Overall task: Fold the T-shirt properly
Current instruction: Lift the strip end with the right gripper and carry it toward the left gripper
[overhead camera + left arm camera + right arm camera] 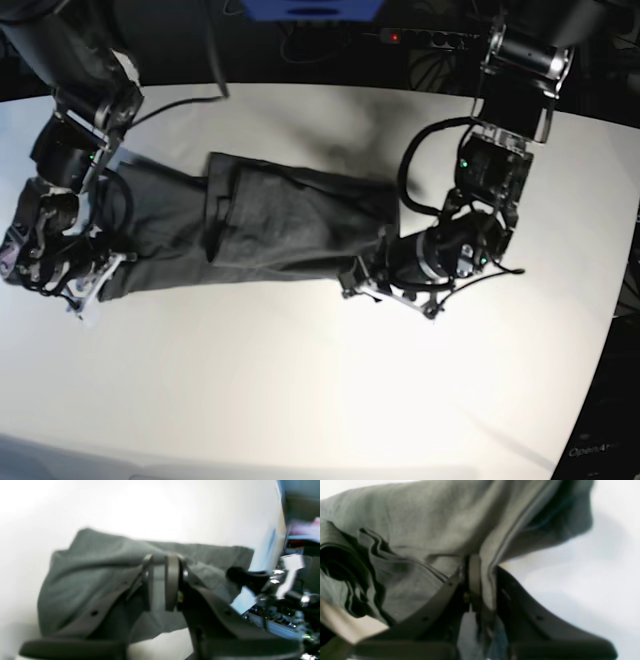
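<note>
The dark grey T-shirt [270, 220] lies as a long band across the white table [300, 380], held by my right gripper only. My left gripper [362, 275] is over its right end; in the left wrist view the gripper [160, 560] has its fingers nearly closed above the T-shirt [87, 562], with nothing between them. My right gripper [95, 285] is at the shirt's left end; in the right wrist view the gripper [481, 562] is shut on a hemmed edge, and the T-shirt [420, 517] hangs in folds around it.
A power strip [420, 38] and a blue object [310, 8] lie beyond the table's far edge. The table's right edge [610, 300] is close to the left arm. Bare white tabletop lies in front of the shirt.
</note>
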Controlling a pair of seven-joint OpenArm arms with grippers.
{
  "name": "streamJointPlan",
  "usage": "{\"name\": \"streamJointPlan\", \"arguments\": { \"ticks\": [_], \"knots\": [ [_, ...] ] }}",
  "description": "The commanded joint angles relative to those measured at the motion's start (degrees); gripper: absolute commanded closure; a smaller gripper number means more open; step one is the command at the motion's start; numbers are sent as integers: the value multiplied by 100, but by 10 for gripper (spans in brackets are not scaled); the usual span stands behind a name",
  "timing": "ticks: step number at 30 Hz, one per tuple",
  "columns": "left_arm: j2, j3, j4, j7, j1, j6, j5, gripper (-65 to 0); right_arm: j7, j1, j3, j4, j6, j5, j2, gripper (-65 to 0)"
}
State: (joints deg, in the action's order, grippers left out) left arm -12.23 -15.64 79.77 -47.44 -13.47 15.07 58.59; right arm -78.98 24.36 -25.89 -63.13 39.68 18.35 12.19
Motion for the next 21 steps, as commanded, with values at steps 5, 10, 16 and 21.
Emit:
{"name": "streamJointPlan", "arguments": {
  "ticks": [5,10,16,21],
  "knots": [
    [-21,21,63,54,-37,-26,71,-84,-102,153,-18,-768,32,112,34,-7],
    [-21,21,54,54,174,-17,53,-84,-102,153,-44,-1076,32,112,8,-7],
    [-21,21,45,63,271,-8,18,-84,-102,144,-53,-1208,32,104,-10,-7],
    [-21,21,-236,89,253,-8,9,-84,-102,109,-176,-1216,32,104,-89,-7]
  ]
}}
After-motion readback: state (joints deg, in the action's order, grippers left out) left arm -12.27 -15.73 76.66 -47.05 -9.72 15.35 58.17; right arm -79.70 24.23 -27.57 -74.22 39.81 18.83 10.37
